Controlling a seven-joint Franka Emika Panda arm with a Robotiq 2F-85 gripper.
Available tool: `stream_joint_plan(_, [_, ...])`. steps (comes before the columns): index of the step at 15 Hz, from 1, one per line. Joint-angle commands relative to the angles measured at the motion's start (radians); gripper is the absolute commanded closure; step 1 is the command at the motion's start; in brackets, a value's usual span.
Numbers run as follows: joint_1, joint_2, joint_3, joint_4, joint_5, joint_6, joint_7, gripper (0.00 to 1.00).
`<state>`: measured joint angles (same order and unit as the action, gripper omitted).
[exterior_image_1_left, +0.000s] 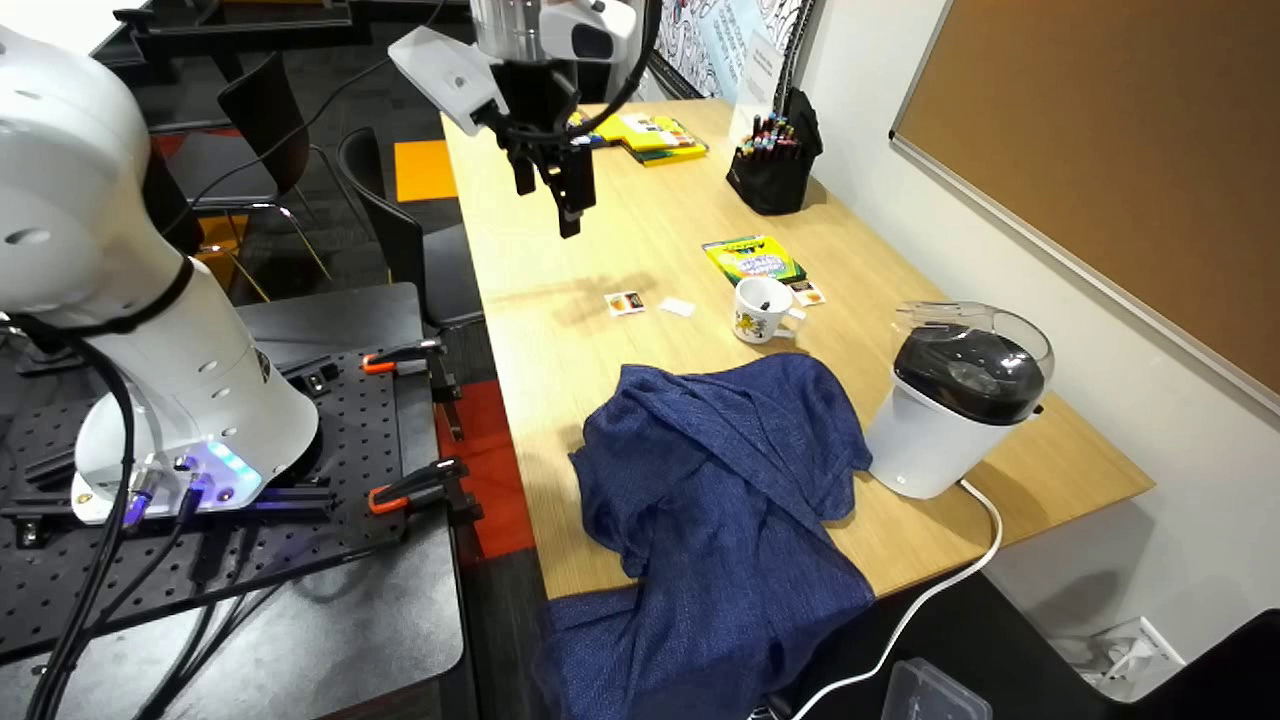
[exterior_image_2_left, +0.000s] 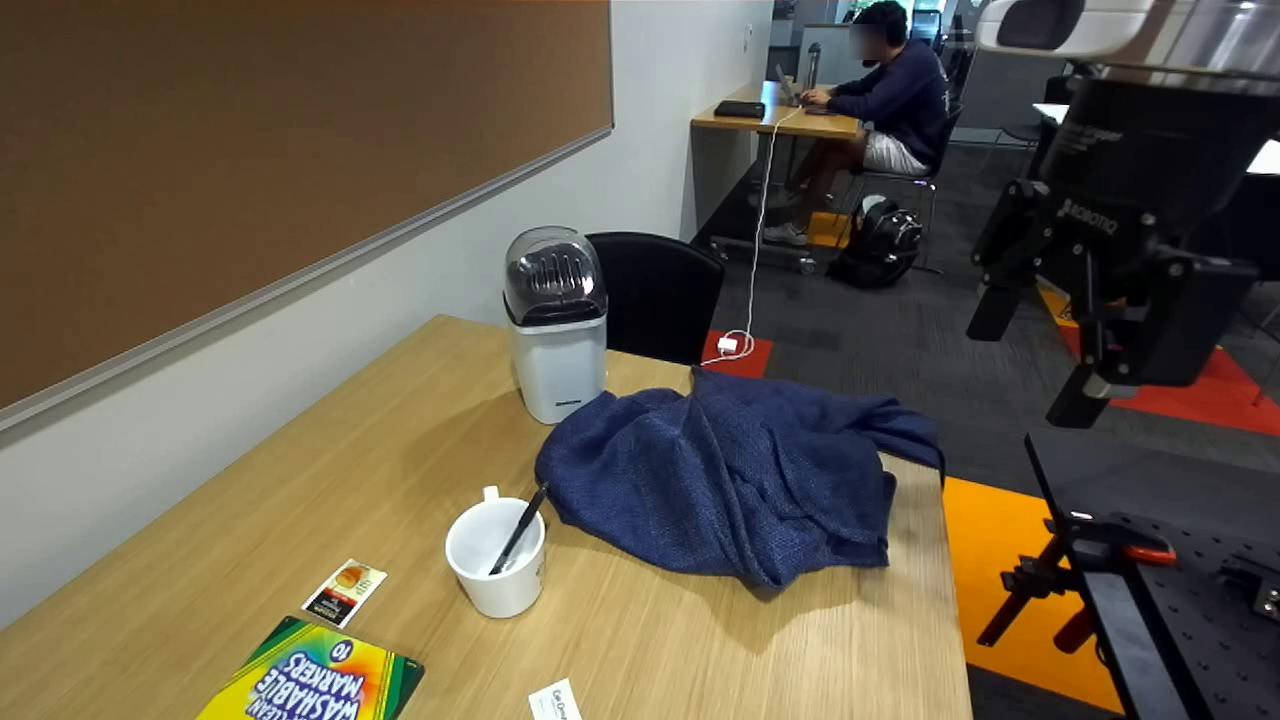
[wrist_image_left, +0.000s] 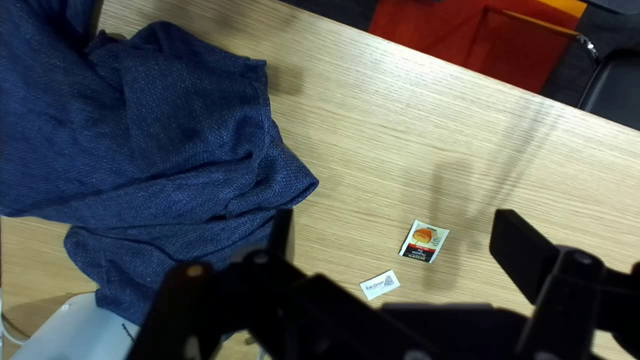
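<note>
One packet (wrist_image_left: 424, 242) (below the end effector (wrist_image_left: 395, 227)) shows in only two views.

The wrist view cuts off the blue cloth (wrist_image_left: 185, 135) and white appliance (wrist_image_left: 75, 330).

A shared office or study space: a corkboard (exterior_image_2_left: 300, 150) hangs above the bench (exterior_image_2_left: 700, 650), chairs (exterior_image_1_left: 400, 240) stand beside it on carpet (exterior_image_2_left: 880, 340), and beyond it a person (exterior_image_2_left: 915, 85) sits at a laptop (exterior_image_2_left: 787, 88).

Brown corkboard (exterior_image_2_left: 300, 170), white wall (exterior_image_2_left: 655, 180), dark carpet (exterior_image_2_left: 850, 340)
</note>
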<state>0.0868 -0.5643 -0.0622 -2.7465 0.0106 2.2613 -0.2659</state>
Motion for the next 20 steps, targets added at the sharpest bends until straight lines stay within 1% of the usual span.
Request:
stream_joint_plan(1, [0.018, 0.058, 0.016, 0.050, -0.040, 0.073, -0.061, 0.00])
stream_joint_plan(5, [0.019, 0.084, 0.021, 0.075, -0.041, 0.063, -0.055, 0.00])
stream_joint_plan(9, [0.031, 0.144, 0.027, 0.134, -0.084, 0.141, -0.118, 0.00])
stream_joint_plan(12, [0.033, 0.195, 0.029, 0.183, -0.100, 0.160, -0.145, 0.00])
stream_joint_plan(15, [0.036, 0.251, 0.025, 0.239, -0.111, 0.155, -0.209, 0.00])
stream_joint_plan(20, [0.032, 0.356, 0.034, 0.327, -0.170, 0.151, -0.315, 0.00])
